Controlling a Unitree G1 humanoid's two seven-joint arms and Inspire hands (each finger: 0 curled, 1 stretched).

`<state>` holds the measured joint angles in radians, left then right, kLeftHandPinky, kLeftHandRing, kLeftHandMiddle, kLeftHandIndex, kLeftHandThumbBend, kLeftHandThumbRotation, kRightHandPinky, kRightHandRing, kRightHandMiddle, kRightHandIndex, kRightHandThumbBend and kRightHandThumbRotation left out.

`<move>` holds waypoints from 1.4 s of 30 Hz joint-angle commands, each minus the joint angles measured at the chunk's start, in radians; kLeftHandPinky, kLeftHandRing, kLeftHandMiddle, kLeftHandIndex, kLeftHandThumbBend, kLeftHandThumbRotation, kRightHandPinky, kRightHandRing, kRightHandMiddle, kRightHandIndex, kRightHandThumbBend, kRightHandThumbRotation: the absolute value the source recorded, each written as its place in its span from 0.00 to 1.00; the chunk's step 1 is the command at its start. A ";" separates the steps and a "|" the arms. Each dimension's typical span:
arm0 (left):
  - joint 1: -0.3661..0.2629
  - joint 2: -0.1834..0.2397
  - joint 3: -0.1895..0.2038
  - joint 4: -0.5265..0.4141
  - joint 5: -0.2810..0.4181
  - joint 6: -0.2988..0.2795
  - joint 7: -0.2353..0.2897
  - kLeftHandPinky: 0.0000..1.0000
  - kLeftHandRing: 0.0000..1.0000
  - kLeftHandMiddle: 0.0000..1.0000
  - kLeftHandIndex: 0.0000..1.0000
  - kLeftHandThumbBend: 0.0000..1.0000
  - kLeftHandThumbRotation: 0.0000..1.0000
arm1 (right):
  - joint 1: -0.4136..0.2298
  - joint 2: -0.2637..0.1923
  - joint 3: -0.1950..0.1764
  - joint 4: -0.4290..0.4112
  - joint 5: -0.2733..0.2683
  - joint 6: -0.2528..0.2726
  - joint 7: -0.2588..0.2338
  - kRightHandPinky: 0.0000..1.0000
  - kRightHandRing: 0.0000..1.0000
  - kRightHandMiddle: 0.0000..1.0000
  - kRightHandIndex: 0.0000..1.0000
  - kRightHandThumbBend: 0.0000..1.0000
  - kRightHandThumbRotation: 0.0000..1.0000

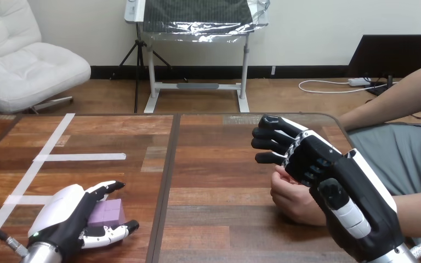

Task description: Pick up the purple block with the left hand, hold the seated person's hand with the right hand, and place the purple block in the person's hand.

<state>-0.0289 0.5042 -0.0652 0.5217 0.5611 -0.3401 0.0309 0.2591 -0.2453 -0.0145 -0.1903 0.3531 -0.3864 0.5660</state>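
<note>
Down at about 8 o'clock on the wooden table [214,181], the robot's left hand [68,213] lies low over the purple block [108,212]. Its fingers reach past the block's far side and its thumb along the near side, still spread wide, so the block sits loose between them, resting on the tabletop. White tape strips [79,157] run just beyond it, toward 10 o'clock. Over at 4 o'clock the right hand [312,159] hangs with loosely bent fingers that close on nothing. The person's hand [290,198] rests on the table just under its palm; whether the two touch I cannot tell.
</note>
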 commanded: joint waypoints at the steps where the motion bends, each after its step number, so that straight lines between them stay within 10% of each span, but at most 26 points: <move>1: -0.070 0.024 -0.017 -0.009 0.006 0.004 0.017 0.88 0.84 0.85 0.84 0.72 0.37 | -0.024 -0.009 -0.024 -0.048 0.012 0.000 -0.009 0.79 0.83 0.84 0.85 0.98 0.79; 15: -0.071 0.026 -0.025 -0.015 0.021 0.036 0.035 0.85 0.80 0.81 0.82 0.76 0.29 | -0.022 -0.011 -0.024 -0.055 0.006 0.002 -0.012 0.78 0.83 0.84 0.85 0.99 0.81; 24: -0.067 0.019 -0.031 -0.047 0.030 0.106 0.040 0.79 0.75 0.77 0.78 0.79 0.06 | -0.021 -0.012 -0.022 -0.058 0.013 0.009 -0.012 0.78 0.83 0.84 0.85 0.99 0.80; 42: -0.073 0.012 -0.037 -0.046 -0.005 0.118 0.053 0.45 0.53 0.57 0.57 0.74 0.00 | -0.023 -0.012 -0.023 -0.059 0.010 0.011 -0.012 0.79 0.84 0.84 0.85 0.96 0.80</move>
<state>-0.0617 0.5058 -0.1037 0.4741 0.5599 -0.2321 0.0654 0.2661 -0.2455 -0.0163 -0.1940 0.3544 -0.3766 0.5613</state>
